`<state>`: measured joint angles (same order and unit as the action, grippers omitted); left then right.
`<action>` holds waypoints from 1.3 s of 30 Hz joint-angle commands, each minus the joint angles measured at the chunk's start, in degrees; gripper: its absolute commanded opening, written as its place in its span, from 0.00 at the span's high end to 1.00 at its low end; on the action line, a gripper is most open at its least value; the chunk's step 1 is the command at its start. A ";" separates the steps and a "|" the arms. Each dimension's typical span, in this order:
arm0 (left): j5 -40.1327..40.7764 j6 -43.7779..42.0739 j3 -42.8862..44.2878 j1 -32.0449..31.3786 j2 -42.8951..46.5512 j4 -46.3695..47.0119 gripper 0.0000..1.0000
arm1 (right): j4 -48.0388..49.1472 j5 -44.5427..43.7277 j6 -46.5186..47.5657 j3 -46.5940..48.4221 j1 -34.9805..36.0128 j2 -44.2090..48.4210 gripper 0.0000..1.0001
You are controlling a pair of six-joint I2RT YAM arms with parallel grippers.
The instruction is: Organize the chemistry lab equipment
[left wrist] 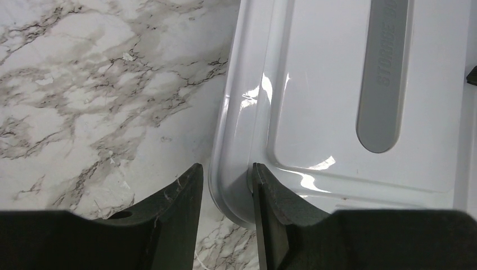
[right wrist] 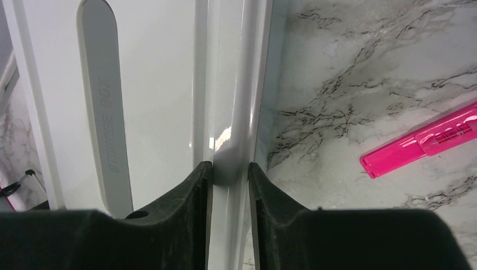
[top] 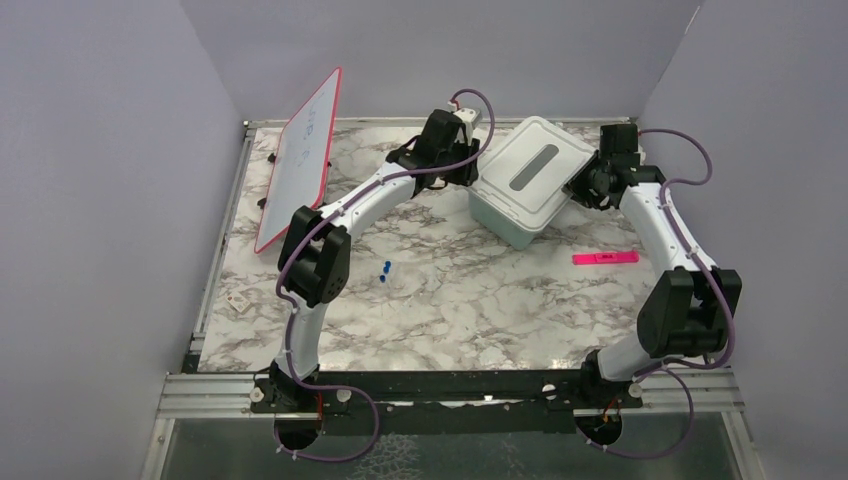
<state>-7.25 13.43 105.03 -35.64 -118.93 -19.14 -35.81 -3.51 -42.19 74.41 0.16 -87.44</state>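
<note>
One pale teal tub point(top: 503, 222), one white lid point(top: 560, 150), one pink-edged whiteboard point(top: 303, 165), one flat pink stick point(top: 605, 258), two small blue-capped pieces point(top: 386, 267) point(top: 383, 280), two robot arms point(top: 365, 198) point(top: 668, 228), one marble table point(top: 480, 310)

L arm point(top: 360, 200), R arm point(top: 665, 225) fwd, jaws pinching

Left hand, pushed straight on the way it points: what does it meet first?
The white lid: its rim already sits inside the left hand, so that comes first; depth is unclear.

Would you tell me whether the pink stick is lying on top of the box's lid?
No, the pink stick lies on the marble table, to the right of the box and apart from it.
</note>
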 commanded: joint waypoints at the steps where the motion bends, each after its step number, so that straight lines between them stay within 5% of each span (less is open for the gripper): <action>1: -0.31 -1.07 -1.51 -0.13 0.89 -2.92 0.59 | -4.15 -1.42 1.58 -0.37 0.18 -1.05 0.68; 9: -0.14 -1.22 -2.12 -0.05 0.55 -3.02 0.59 | -1.81 -2.64 2.79 -3.28 0.19 -2.84 0.57; 17: 3.23 -2.03 -5.50 0.04 2.97 -3.00 0.59 | 5.46 18.52 10.26 -5.98 0.19 -8.52 0.70; 26: 6.31 -3.49 -9.59 0.47 8.41 -2.66 0.56 | 5.23 22.61 21.34 0.09 0.19 -14.10 0.76; 29: 6.80 -3.83 -7.33 0.89 9.43 -3.48 0.47 | 4.16 18.81 21.28 3.72 0.19 -13.10 0.70; 35: 13.66 -1.17 -3.73 1.01 14.51 -6.56 0.06 | -2.66 12.18 21.16 15.27 0.14 -11.40 0.50; 39: 18.01 4.13 -7.73 1.09 22.32 -7.52 0.01 | -4.68 9.35 20.94 17.01 0.14 -6.96 0.45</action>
<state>4.03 12.88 98.48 -34.94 -107.53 -25.52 -35.42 10.44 -22.44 88.73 0.03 -98.98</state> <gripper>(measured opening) 0.984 0.533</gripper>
